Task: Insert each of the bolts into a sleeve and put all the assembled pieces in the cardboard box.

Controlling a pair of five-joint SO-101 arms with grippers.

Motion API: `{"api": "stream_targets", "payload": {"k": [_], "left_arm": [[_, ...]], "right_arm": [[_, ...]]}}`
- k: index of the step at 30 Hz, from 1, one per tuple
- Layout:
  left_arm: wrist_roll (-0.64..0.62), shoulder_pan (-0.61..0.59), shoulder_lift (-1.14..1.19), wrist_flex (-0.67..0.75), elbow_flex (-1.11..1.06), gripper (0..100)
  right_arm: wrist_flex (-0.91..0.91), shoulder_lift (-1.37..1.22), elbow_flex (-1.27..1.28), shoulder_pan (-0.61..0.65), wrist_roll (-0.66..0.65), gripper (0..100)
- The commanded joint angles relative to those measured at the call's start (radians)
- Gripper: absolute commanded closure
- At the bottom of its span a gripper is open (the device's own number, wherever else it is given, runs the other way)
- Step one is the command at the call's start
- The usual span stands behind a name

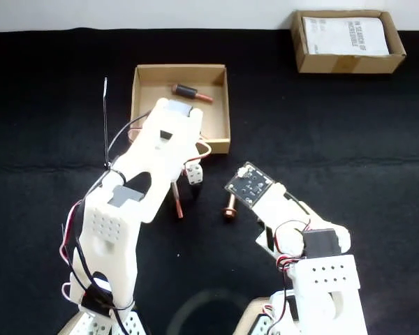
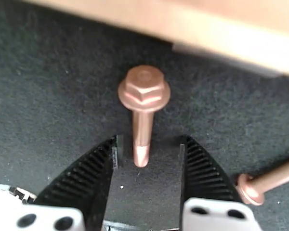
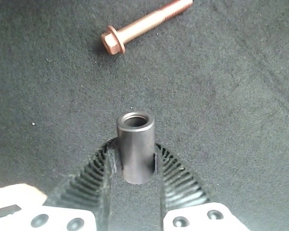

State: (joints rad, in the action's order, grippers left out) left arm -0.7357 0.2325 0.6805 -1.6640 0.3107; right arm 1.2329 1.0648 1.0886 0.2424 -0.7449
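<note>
Black cloth table [image 1: 335, 139]. Left gripper [image 2: 148, 142] parted, not touching, astride bolt [image 2: 142, 120] tip (shaft in line with jaws, head toward cardboard box [image 2: 207, 33]). Right gripper [image 3: 135, 151] nearby, clamped on sleeve [image 3: 136, 134], bore facing outward.

Dark steel sleeve [image 3: 136, 147] upright, pinched between the right fingers [image 3: 180, 175]. One copper bolt [image 2: 143, 110] lies on the black worktop [image 1: 335, 174], tip between the parted left fingers [image 2: 86, 178]; second bolt [image 1: 230, 206] lies nearby. An assembled piece [image 1: 188, 92] rests inside the cardboard box [image 1: 181, 68]
</note>
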Motion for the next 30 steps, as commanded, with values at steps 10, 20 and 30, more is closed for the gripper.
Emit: {"api": "stream_targets", "payload": {"k": [10,20,30], "left_arm": [[0.008,-0.059,-0.012,0.061,0.004,80],[0.008,-0.071,-0.012,0.135,0.002,81],[0.052,-0.116,-0.010,0.195,-0.005,99]], "right_arm": [[-0.002,0.019,-0.035,0.001,0.002,99.0],[-0.002,0.019,-0.030,0.001,0.002,99.0],[-0.004,0.018,-0.038,0.001,0.002,99.0]]}}
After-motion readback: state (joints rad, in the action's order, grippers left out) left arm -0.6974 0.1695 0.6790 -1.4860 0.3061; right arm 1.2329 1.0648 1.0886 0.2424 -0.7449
